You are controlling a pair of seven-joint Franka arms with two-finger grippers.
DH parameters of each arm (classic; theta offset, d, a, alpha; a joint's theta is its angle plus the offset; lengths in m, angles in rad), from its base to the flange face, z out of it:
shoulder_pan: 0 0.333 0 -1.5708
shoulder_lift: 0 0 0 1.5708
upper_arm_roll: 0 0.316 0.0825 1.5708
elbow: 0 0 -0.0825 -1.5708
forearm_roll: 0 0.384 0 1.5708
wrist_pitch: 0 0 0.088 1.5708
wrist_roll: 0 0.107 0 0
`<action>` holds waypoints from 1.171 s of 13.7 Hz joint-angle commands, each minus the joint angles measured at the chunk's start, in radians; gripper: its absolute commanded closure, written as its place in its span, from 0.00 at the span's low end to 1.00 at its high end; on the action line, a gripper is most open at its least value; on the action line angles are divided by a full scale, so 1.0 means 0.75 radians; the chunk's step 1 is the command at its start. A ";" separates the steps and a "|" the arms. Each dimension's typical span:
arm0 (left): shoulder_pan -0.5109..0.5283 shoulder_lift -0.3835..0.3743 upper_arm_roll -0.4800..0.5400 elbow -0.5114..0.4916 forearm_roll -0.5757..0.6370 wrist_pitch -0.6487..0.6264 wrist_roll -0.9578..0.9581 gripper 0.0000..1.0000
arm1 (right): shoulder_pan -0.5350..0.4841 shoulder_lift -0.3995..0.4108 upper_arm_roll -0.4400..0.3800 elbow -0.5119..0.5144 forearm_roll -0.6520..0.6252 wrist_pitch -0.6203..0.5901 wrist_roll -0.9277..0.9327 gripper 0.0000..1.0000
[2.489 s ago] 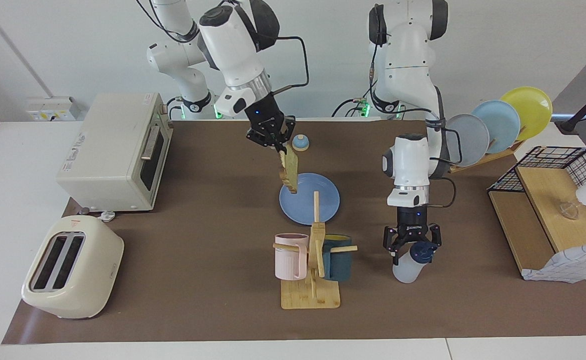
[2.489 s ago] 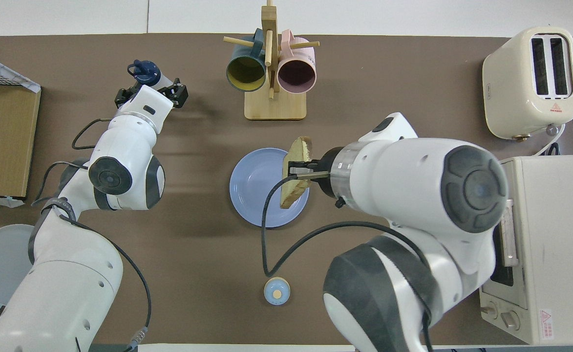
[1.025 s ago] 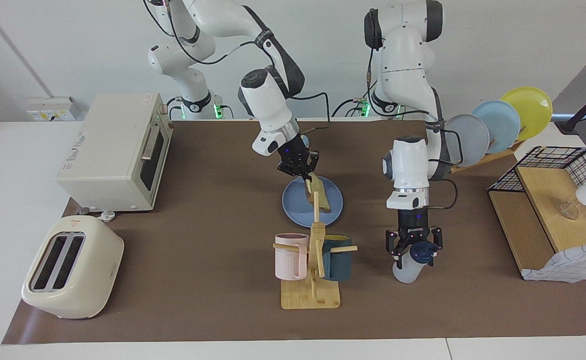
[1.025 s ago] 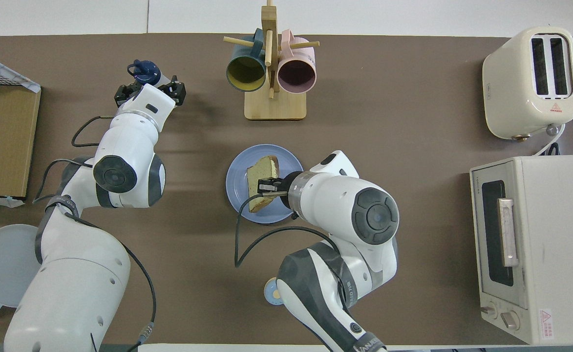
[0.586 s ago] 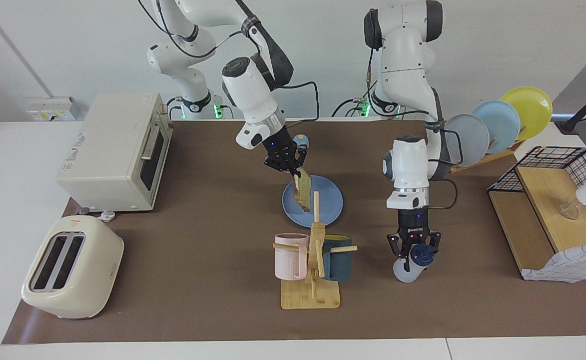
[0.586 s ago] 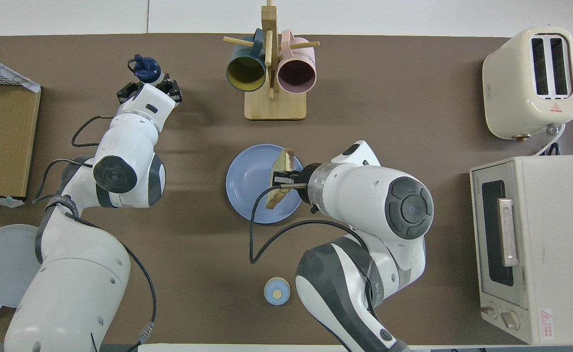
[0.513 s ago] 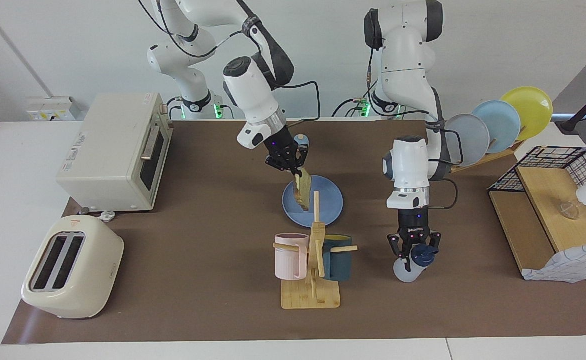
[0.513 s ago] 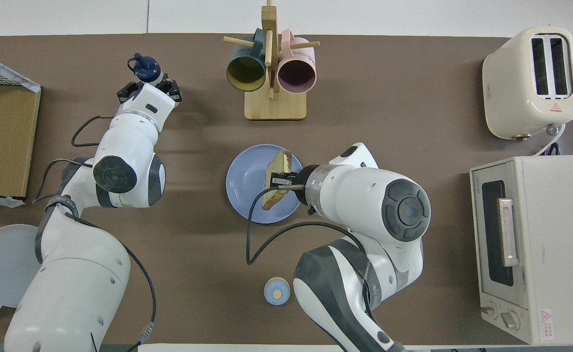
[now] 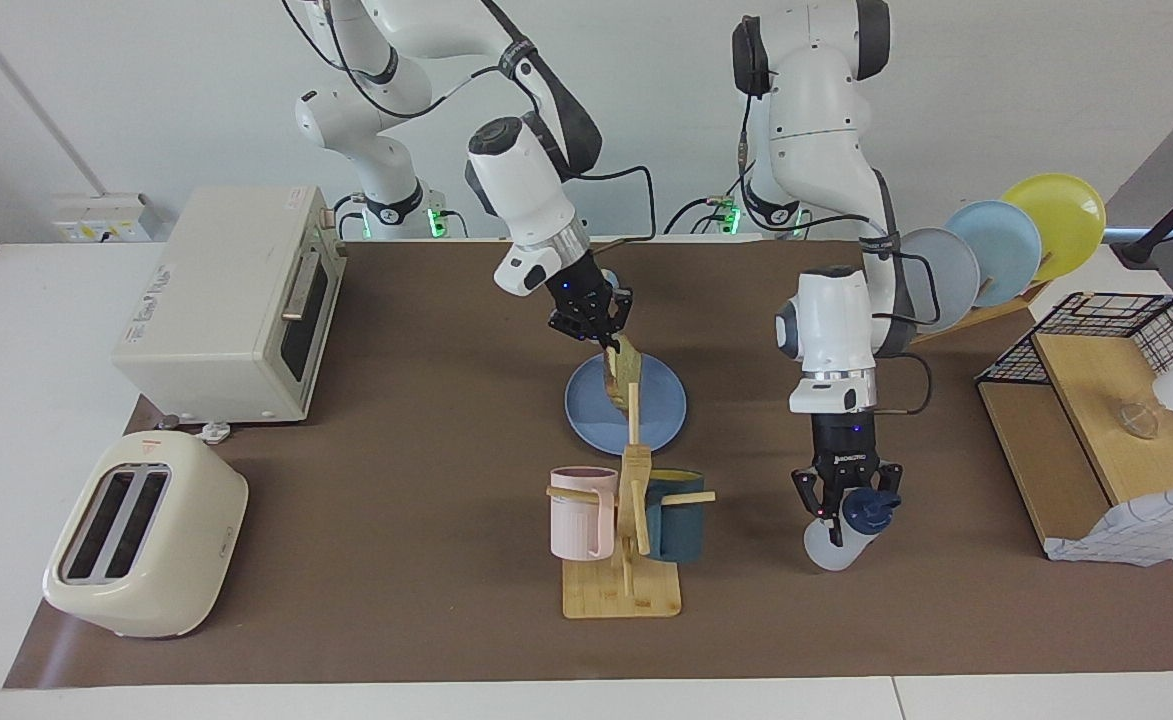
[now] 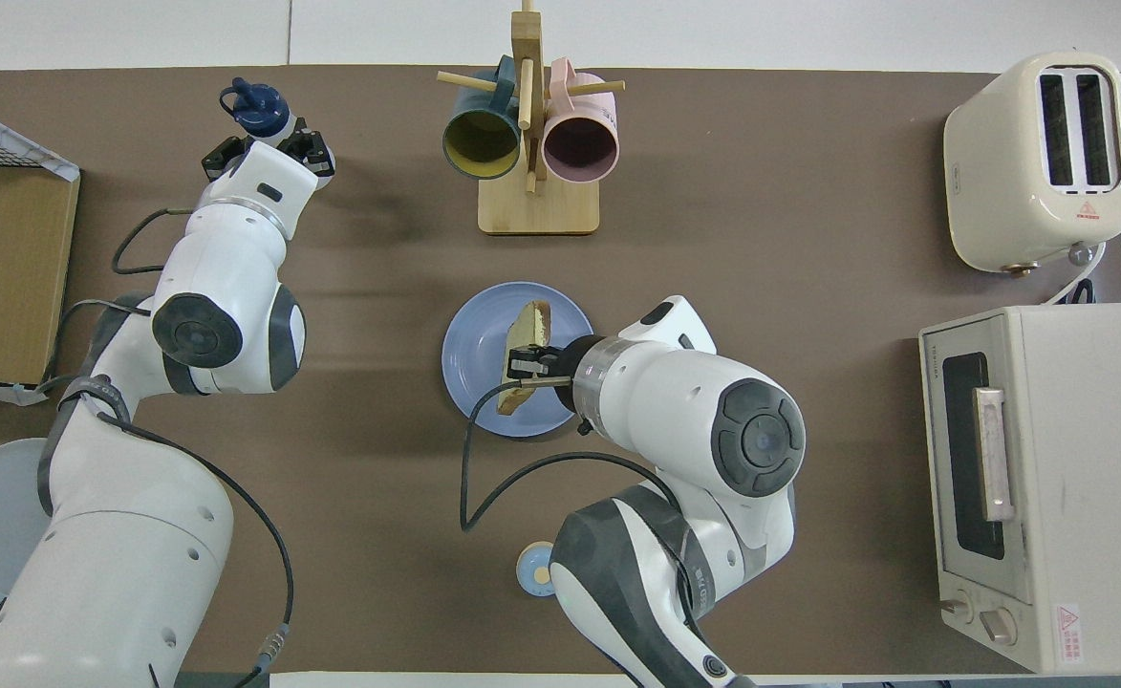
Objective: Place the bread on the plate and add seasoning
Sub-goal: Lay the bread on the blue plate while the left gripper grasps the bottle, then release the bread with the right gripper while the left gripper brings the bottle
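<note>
Two robot arms work at one brown surface [image 9: 426,420] holding one slice of bread [image 9: 624,375], one blue plate [image 9: 661,420], one seasoning bottle [image 9: 846,528], two mugs [image 9: 578,512] on one wooden stand [image 9: 622,590], one toaster [image 9: 144,535], one toaster oven [image 9: 231,305], three racked plates [image 9: 996,252], one bell [image 10: 533,570].

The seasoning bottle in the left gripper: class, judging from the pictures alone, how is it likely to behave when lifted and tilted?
The seasoning bottle looks like thin translucent plastic, so probably light and slightly squeezable. The left gripper grips it just under the navy cap, and it already hangs tilted, so it may swing. Its rounded body would likely roll if dropped.
</note>
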 commanded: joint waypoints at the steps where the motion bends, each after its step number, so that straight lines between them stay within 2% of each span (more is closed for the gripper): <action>1: -0.009 -0.113 0.017 0.030 -0.017 -0.182 0.015 0.96 | -0.005 -0.020 0.006 -0.073 0.039 0.060 -0.026 1.00; 2: -0.011 -0.142 0.017 0.036 -0.015 -0.211 0.018 0.99 | 0.002 -0.008 0.008 -0.098 0.043 0.133 -0.030 1.00; 4: -0.011 -0.199 0.019 0.040 0.019 -0.299 0.038 1.00 | 0.018 0.006 0.008 -0.110 0.078 0.169 -0.040 1.00; 7: -0.011 -0.301 0.027 0.114 0.087 -0.558 0.089 1.00 | 0.004 -0.002 0.006 -0.139 0.080 0.169 -0.109 1.00; 8: -0.011 -0.336 0.027 0.146 0.121 -0.662 0.091 1.00 | 0.002 -0.008 0.006 -0.157 0.080 0.169 -0.111 0.93; 10: -0.015 -0.401 0.025 0.208 0.148 -0.847 0.109 1.00 | -0.017 -0.022 0.006 -0.206 0.082 0.179 -0.132 0.92; 12: -0.015 -0.467 0.021 0.245 0.148 -1.016 0.156 1.00 | -0.019 -0.026 0.006 -0.213 0.082 0.179 -0.152 0.73; 13: -0.015 -0.506 0.021 0.243 0.148 -1.082 0.205 1.00 | -0.021 -0.026 0.006 -0.213 0.082 0.179 -0.156 0.50; 14: -0.013 -0.540 0.019 0.243 0.148 -1.153 0.260 1.00 | -0.021 -0.026 0.006 -0.211 0.082 0.179 -0.159 0.31; 15: -0.013 -0.571 0.021 0.241 0.146 -1.225 0.303 1.00 | -0.021 -0.022 0.006 -0.209 0.082 0.179 -0.154 0.18; 16: -0.013 -0.606 0.021 0.239 0.146 -1.289 0.340 1.00 | -0.021 -0.022 0.004 -0.202 0.082 0.177 -0.161 0.00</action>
